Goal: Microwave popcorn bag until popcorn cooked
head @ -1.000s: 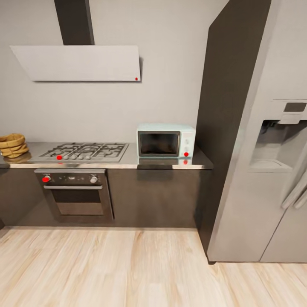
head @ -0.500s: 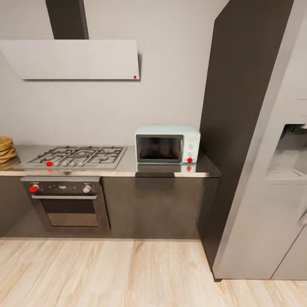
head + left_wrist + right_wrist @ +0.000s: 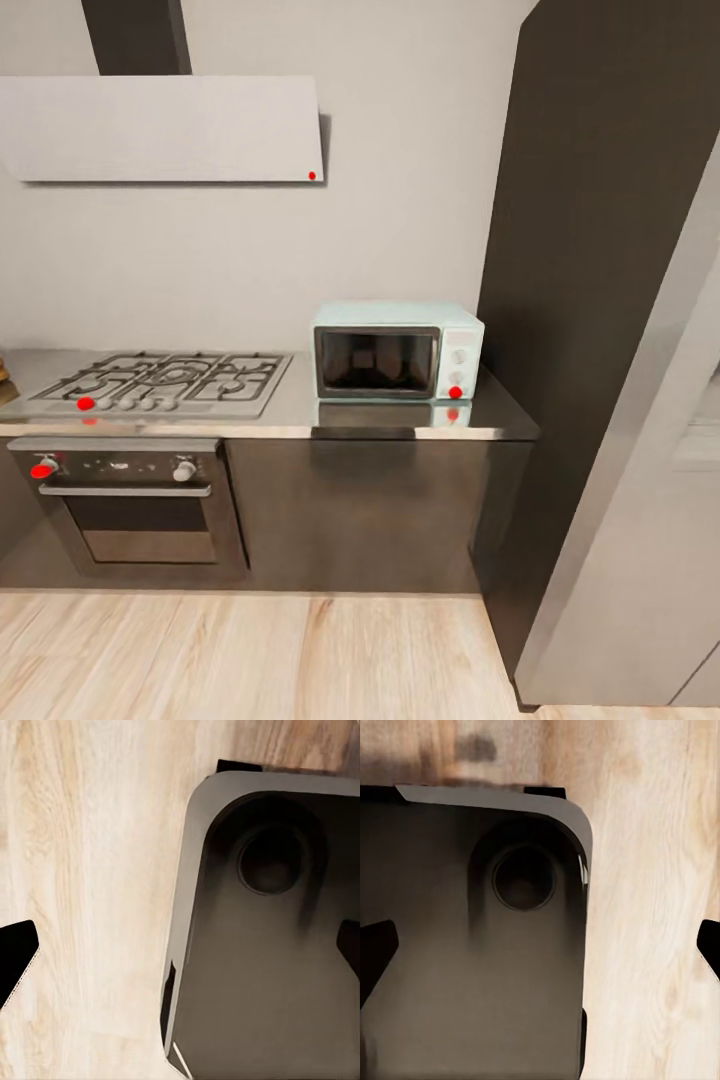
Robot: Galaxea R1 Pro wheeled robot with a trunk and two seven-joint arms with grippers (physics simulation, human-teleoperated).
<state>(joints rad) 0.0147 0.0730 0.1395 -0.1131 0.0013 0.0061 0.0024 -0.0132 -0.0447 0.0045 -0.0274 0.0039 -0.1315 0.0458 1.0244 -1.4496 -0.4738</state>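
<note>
The mint-blue microwave (image 3: 397,350) stands with its dark glass door closed at the right end of the steel countertop (image 3: 300,412), its knobs and a red dot on its right side. The popcorn bag and the popcorn are out of view. In the left wrist view my left gripper (image 3: 180,956) is open, its black fingertips (image 3: 16,958) far apart, with nothing between them above the floor. My right gripper (image 3: 540,949) is open as well and holds nothing.
A gas hob (image 3: 160,382) lies left of the microwave, over a steel oven (image 3: 130,500) and under a white hood (image 3: 160,130). A tall dark cabinet (image 3: 600,300) and a grey fridge (image 3: 640,540) close off the right. Pale wood floor (image 3: 250,660) lies in front. My dark base (image 3: 262,960) shows below the grippers.
The camera has moved closer to the counter: the microwave looks larger and lower, the fridge has slid off to the right and the tan baskets off to the left. Nothing on the counter has moved.
</note>
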